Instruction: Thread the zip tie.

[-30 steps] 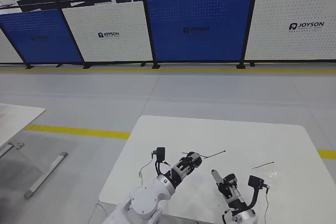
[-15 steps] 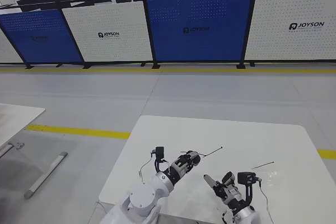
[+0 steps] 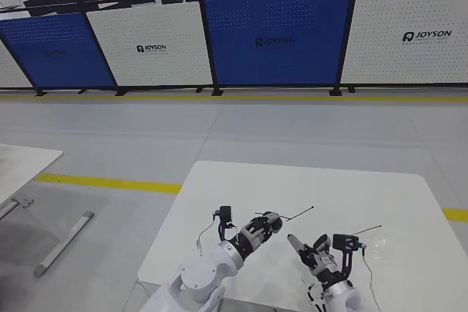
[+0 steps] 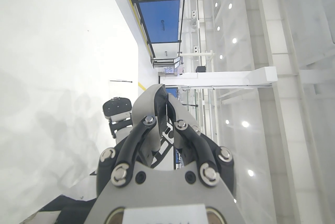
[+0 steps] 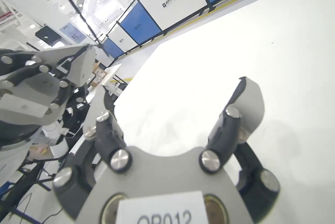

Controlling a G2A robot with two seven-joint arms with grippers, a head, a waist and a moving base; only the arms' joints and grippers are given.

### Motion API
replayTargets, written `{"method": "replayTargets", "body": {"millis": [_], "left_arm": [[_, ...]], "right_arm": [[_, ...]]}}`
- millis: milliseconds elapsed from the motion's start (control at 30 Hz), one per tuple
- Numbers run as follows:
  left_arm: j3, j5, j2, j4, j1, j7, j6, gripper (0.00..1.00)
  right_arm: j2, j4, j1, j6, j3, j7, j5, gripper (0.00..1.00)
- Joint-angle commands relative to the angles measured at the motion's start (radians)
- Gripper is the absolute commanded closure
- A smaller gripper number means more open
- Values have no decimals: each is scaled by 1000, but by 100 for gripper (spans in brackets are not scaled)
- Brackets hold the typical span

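My left gripper point(image 3: 271, 221) hovers over the near middle of the white table point(image 3: 312, 183), shut on a thin black zip tie point(image 3: 293, 213) whose free end sticks out toward the far right. In the left wrist view its fingers point(image 4: 146, 104) are pressed together. My right gripper point(image 3: 304, 243) stands open just to the right and nearer, with nothing between its fingers point(image 5: 248, 94). The right wrist view shows the left gripper point(image 5: 83, 60) close by, with the zip tie point(image 5: 100, 48) poking out of its tips. A second black zip tie point(image 3: 366, 230) lies flat on the table farther right.
The table's left edge point(image 3: 168, 226) runs close to the left arm. Blue and white partition panels point(image 3: 273, 39) stand across the floor behind. Another white table point(image 3: 15, 168) sits far to the left.
The right gripper has turned somewhat but hardly shifted. The left gripper and its zip tie have barely moved.
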Motion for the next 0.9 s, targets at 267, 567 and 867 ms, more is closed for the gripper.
{"method": "replayTargets", "body": {"millis": [267,567,867], "left_arm": [[5,-1,-2,5,-3,11,-7,100],[39,24,-7,13,-21,34,-15,100],[50,35,-8,24,-28,23,-13,100]], "right_arm": [[-3,12,10,14,-7,-10,-8,0],[-12,27,24,35,-35,-45,-29,53],[-13,29,39,-13,-42,-2,-4,55]]}}
